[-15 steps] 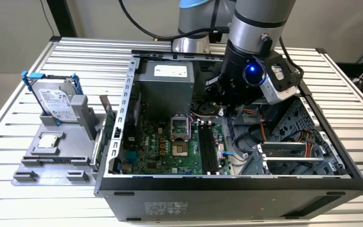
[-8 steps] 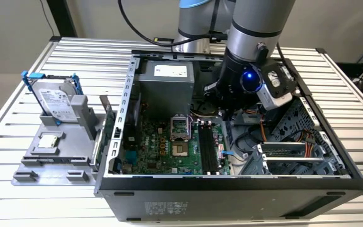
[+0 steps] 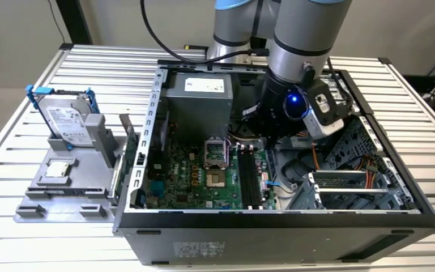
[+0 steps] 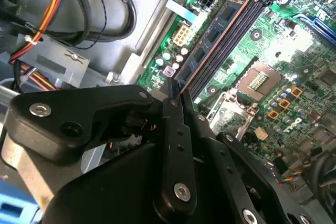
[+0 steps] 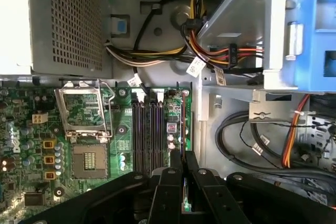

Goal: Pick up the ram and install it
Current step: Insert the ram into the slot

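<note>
The slatted bench (image 3: 43, 249) carried an open computer case (image 3: 278, 218), and beside it, on the exterior view's left, a grey holder (image 3: 66, 187) with a hard drive (image 3: 70, 122). The arm (image 3: 305, 34) reached down into the case over the motherboard (image 3: 195, 175). The claw (image 4: 176, 103) pinched the ram (image 4: 220, 27), which stood on edge along the memory slots (image 5: 147, 135).

ram (image 4: 220, 27): 1 | hard drive (image 3: 68, 120): 1 | computer case (image 3: 278, 218): 1 | CPU socket (image 5: 84, 114): 1 | pincer (image 4: 176, 106): 1
</note>
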{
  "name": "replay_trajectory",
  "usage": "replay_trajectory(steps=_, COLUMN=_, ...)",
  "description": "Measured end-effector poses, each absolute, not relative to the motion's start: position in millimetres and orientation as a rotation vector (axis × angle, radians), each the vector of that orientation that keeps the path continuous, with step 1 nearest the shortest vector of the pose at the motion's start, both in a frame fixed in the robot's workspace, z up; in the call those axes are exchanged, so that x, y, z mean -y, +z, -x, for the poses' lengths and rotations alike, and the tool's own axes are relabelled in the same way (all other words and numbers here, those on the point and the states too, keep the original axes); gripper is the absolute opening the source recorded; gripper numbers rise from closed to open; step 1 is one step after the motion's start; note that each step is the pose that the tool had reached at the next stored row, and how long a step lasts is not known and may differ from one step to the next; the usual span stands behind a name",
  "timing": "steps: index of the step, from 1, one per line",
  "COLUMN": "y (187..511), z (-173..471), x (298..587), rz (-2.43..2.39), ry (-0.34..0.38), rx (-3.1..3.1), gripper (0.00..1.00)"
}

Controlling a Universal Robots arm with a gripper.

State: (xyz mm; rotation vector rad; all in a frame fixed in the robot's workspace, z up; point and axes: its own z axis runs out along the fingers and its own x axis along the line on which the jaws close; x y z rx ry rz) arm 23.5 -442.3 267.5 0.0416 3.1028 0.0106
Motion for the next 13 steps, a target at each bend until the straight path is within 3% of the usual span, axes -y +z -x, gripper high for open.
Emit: replay_trajectory(steps=13, y=244.0, z=-11.4, x=442.4, rz=-0.042, ry=0.01, rx=-3.103, gripper=0.0)
